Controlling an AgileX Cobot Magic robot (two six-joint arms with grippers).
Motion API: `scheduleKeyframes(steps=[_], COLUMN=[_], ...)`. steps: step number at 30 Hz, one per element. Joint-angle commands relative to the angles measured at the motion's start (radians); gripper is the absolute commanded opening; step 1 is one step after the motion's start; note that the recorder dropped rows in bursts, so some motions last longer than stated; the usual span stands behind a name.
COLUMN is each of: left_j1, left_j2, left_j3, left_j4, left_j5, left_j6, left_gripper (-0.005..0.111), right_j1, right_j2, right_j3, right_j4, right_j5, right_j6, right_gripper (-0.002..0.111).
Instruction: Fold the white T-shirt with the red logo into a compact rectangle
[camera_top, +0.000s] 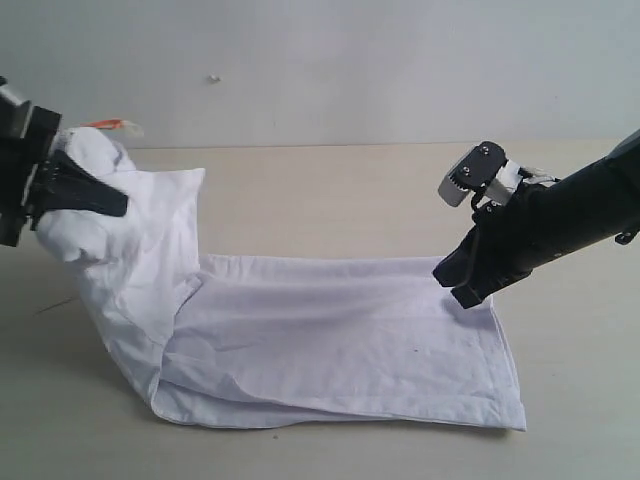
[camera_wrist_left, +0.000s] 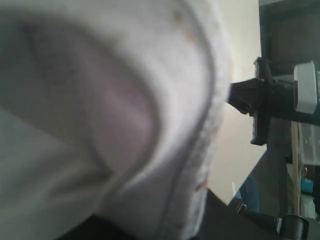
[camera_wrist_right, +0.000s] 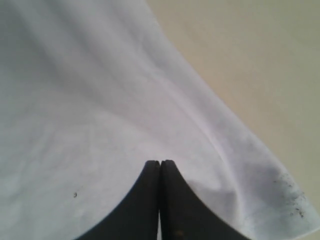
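Now, over beige table (camera_top: 560, 200) by grey wall (camera_top: 350, 60), left tool (camera_top: 116, 202) pinches white T-shirt (camera_top: 330, 340); right tool (camera_top: 455, 285) pressed together.

**Clearance findings: table surface**

We find the pale beige tabletop (camera_top: 350, 180) bare behind the large thin white cotton T-shirt (camera_top: 330, 340), along the front edge and at far right; a gripper could pass there. The shirt's flat part covers the middle. At left its bunched end stands raised, clamped in the black left gripper (camera_top: 118, 205), blocking low passage. The black right gripper (camera_top: 455, 285), jaws together, overhangs the shirt's right rear corner.
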Motion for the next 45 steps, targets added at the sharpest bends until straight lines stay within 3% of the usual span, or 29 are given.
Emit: scheduleKeyframes(steps=[1,7,12,20,27,31,32,37,40,45], left_j1=[-0.131,-0.309,-0.433,-0.589,-0.692,-0.691,-0.686,-0.586,-0.502,-0.489], left_j2=[-0.011,0.011,0.058,0.151,0.22,0.225,0.225,0.222,0.222,0.226], left_j3=[-0.008,-0.008,-0.008,-0.015,-0.07,-0.106,-0.111,-0.13,-0.13,-0.118], left_j4=[-0.059,-0.076,-0.188,-0.463,-0.498,-0.49,-0.475,-0.336,-0.097,0.195], left_j5=[0.01,-0.113,-0.257,-0.322,-0.318,-0.265,-0.254,-0.139,-0.107,-0.166], left_j6=[-0.002,0.001,0.012,0.154,0.194,0.197,0.195,0.187,0.162,0.051], left_gripper=[0.003,0.003,0.004,0.035,0.045,0.074,0.074,0.061,0.044,0.038], right_j1=[0.002,0.002,0.002,0.002,0.002,0.002,0.002,0.002,0.002,0.002], right_j2=[-0.004,-0.004,-0.004,-0.004,-0.004,-0.004,-0.004,-0.063,-0.136,-0.123], right_j3=[-0.006,-0.006,-0.006,-0.006,-0.006,-0.006,-0.006,-0.006,-0.008,-0.018], right_j4=[0.009,0.009,0.009,0.009,0.009,0.009,0.009,0.007,0.036,0.05], right_j5=[-0.033,-0.037,-0.042,-0.042,-0.042,-0.05,-0.05,-0.169,-0.195,-0.023], right_j6=[-0.006,-0.006,0.003,0.012,0.014,0.014,0.014,0.047,0.04,-0.007], right_gripper=[0.0,0.0,0.0,0.0,0.0,0.0,0.0,0.0,0.0,0.0])
